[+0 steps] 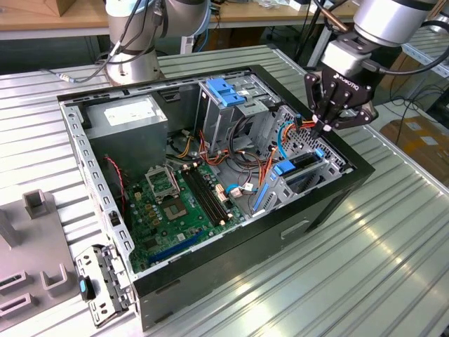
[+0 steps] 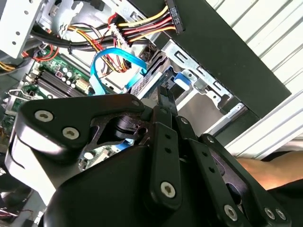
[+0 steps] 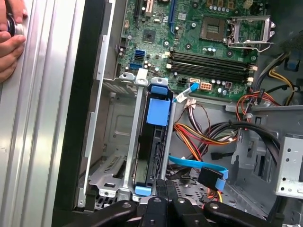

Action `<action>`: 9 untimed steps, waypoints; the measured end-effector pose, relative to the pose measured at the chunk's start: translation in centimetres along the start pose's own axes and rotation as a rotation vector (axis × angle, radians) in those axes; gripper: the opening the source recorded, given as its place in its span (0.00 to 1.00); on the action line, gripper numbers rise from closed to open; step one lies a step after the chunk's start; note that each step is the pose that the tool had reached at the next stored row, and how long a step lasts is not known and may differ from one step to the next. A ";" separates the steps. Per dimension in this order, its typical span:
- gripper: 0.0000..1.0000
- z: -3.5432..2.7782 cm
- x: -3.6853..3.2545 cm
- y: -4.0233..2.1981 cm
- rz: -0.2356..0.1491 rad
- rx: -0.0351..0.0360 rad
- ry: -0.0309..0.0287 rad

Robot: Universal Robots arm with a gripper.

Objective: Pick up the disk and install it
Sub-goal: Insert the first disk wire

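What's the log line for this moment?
gripper shut, over drive cage | disk in cage slot, blue tab showing | computer case open

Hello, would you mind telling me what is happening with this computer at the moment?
A robot arm is working inside an open computer case on a metal table. Its gripper is down at the drive bay on the exterior view's right side. The disk, with its blue rails, already sits in that bay beside the motherboard. The shut gripper is at the disk's end; whether it touches is unclear. A person's hand rests on the table.
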State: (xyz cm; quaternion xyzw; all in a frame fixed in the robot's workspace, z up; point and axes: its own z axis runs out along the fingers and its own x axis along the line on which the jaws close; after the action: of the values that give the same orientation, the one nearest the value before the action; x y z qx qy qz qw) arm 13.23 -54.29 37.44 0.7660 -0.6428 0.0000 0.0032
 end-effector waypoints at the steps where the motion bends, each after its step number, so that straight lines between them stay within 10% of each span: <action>1: 0.11 0.00 0.00 0.00 -0.011 0.0000 0.0000; 9: 0.11 -0.03 0.02 -0.11 -0.107 0.0001 0.0005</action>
State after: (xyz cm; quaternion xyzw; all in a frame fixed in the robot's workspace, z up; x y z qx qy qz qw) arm 13.34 -54.29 37.47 0.7994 -0.6008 0.0001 0.0033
